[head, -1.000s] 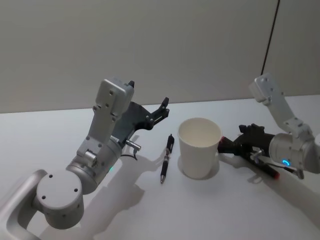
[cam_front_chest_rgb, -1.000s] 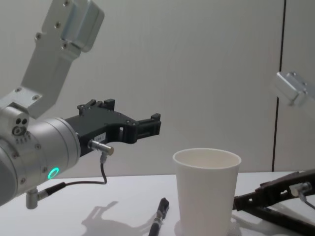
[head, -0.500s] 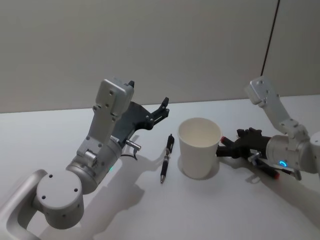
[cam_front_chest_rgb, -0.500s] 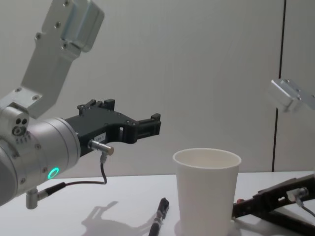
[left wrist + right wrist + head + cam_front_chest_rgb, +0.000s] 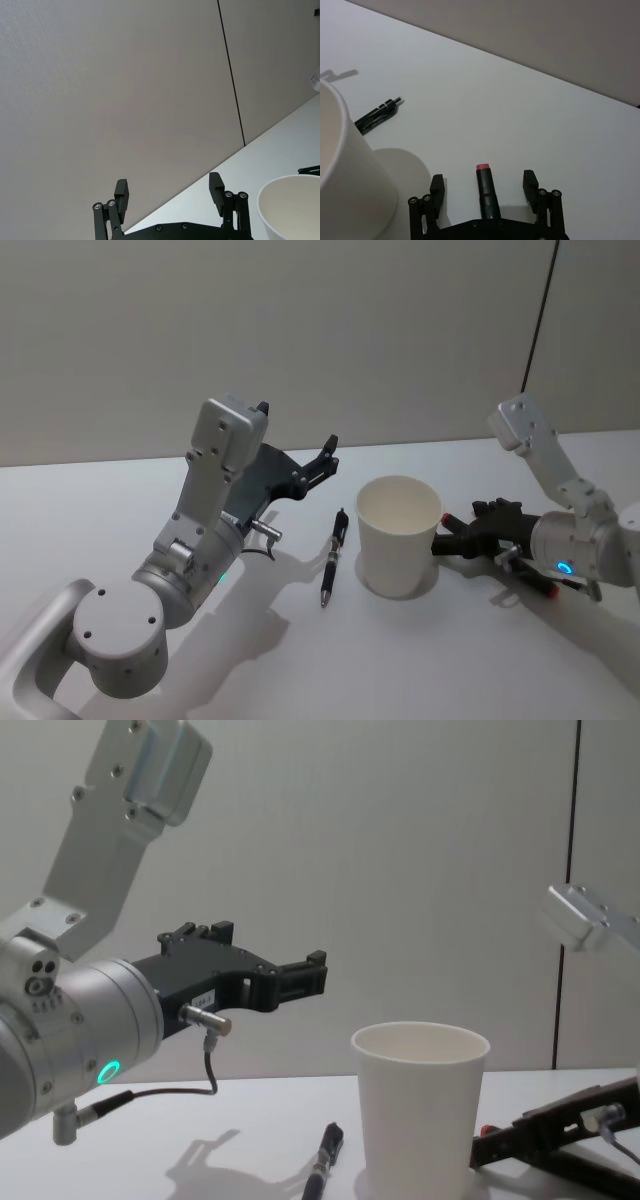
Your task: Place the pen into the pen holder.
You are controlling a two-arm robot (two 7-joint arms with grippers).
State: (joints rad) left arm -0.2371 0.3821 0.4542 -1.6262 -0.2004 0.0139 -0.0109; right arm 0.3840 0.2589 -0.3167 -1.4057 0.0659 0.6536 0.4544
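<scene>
Black pen (image 5: 332, 558) lies flat on the white desk (image 5: 450, 660), just left of the cup (image 5: 398, 535) and apart from it, running front to back with its clip end away from the robot. In the chest view the black pen (image 5: 322, 1165) shows low beside the left of the cup (image 5: 418, 1110). The cup stands upright, mouth open. A second, red-ended pen (image 5: 486, 192) lies on the desk just right of the cup, its red end toward the cup. The right tool (image 5: 442, 535) sits low at desk level immediately right of the cup. In its wrist view the right tool (image 5: 483, 181) has its fingers spread, one on each side of the red-ended pen, with a gap on both sides. The cup wall (image 5: 345, 175) and the black pen (image 5: 376, 116) show beyond it. The left tool (image 5: 328, 455) is raised above the desk, left of and behind the cup, fingers apart; the chest view shows the left tool (image 5: 315, 970) above rim height.
</scene>
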